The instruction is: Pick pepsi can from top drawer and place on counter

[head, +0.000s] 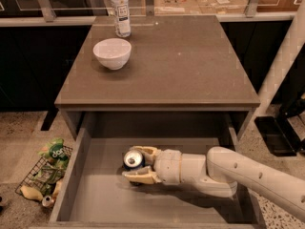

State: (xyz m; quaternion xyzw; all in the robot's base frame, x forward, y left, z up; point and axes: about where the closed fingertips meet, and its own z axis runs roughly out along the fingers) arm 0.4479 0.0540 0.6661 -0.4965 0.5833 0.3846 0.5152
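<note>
On my far left a wire basket point(42, 176) of crumpled snack bags sits on the speckled floor point(19, 132), just beside the left wall of the top drawer point(107, 202), which is pulled right out below the worktop point(190, 66). A small tin point(47, 202) lies at the near corner of that basket.

Up on the worktop, in its back-left part, I see a white bowl point(112, 52) standing upright, and behind it, near the rear edge, a clear plastic bottle point(121, 11) with a white label, also upright. The two are near each other but apart. The right part of the worktop is bare stone.

Down in the drawer, the pepsi can point(133, 160) stands upright on the flat bottom, left of the middle, silver top facing me. My claw point(129, 162) is down inside the drawer and clasped around that can: one pale finger point(147, 150) lies against its far side and the other presses its near side, so the can sits between them. The can's base appears to rest on the drawer bottom.

From the claw the white arm point(248, 173) runs rightward across the drawer and leaves my view at the lower right corner
</note>
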